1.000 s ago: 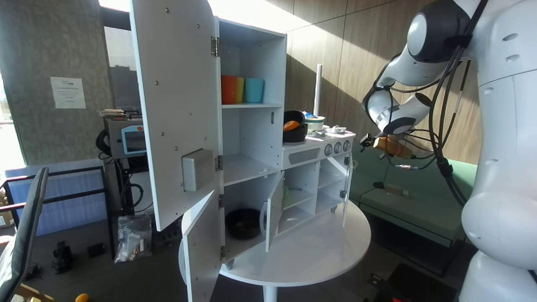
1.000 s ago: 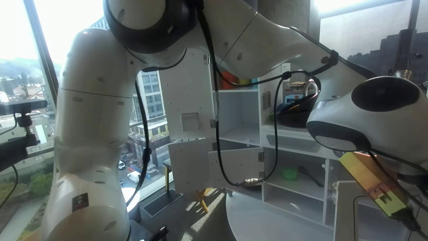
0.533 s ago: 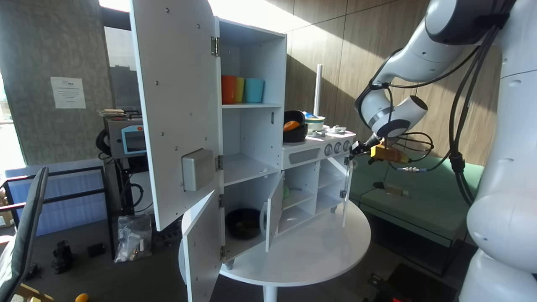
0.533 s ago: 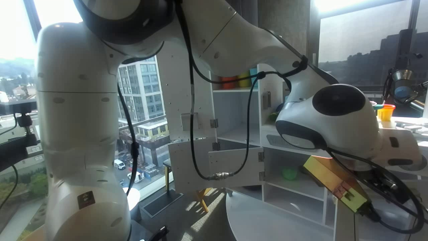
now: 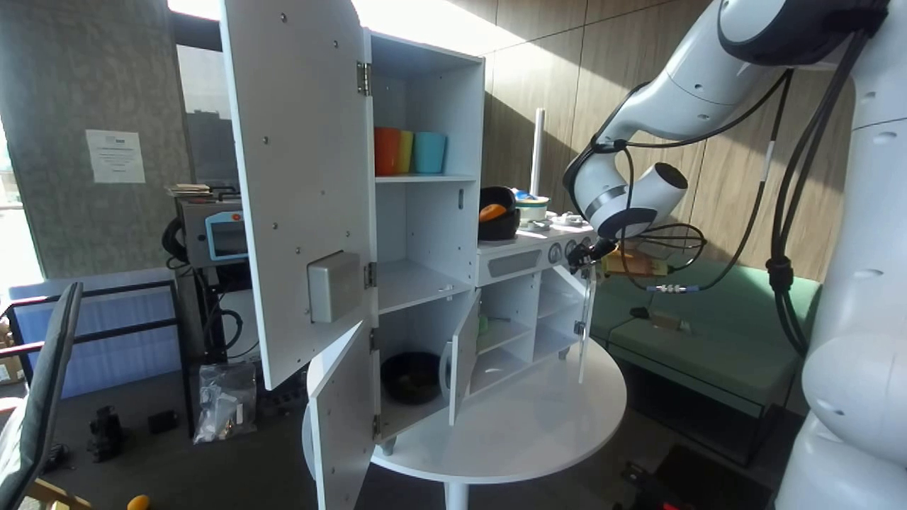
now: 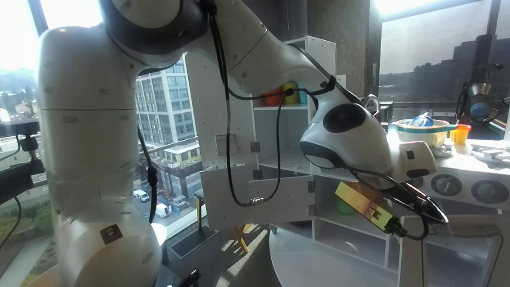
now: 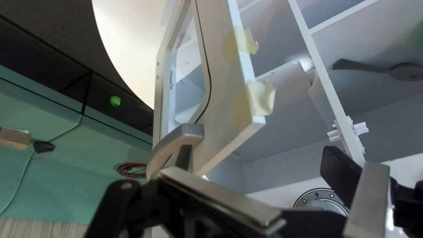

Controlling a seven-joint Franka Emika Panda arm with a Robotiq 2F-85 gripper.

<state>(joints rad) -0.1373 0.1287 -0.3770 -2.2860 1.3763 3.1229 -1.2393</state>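
Note:
My gripper point(image 7: 262, 163) is wide open with nothing between its fingers. In an exterior view the gripper point(image 5: 582, 255) is at the right front end of the white toy kitchen point(image 5: 510, 263). The open kitchen door point(image 7: 221, 76) has a window and a curved grey handle point(image 7: 180, 140). One fingertip is right at this handle, partly behind it; I cannot tell if they touch. The other fingertip is in front of the open compartment, near a grey dial point(image 7: 322, 198). In another exterior view the door point(image 6: 410, 251) stands below the wrist, and the fingers are mostly hidden.
A tall cabinet point(image 5: 425, 283) with open doors holds orange, yellow and blue cups point(image 5: 429, 152). Black bowls point(image 5: 498, 225) and a pot point(image 6: 422, 133) stand on the kitchen top. The kitchen stands on a round white table point(image 5: 524, 439). A green sofa point(image 5: 701, 354) is behind.
The arm has moved toward the kitchen, leftward in both exterior views, with the gripper slightly lower. The gripper has come to the door's handle side. The doors and other objects have not visibly moved.

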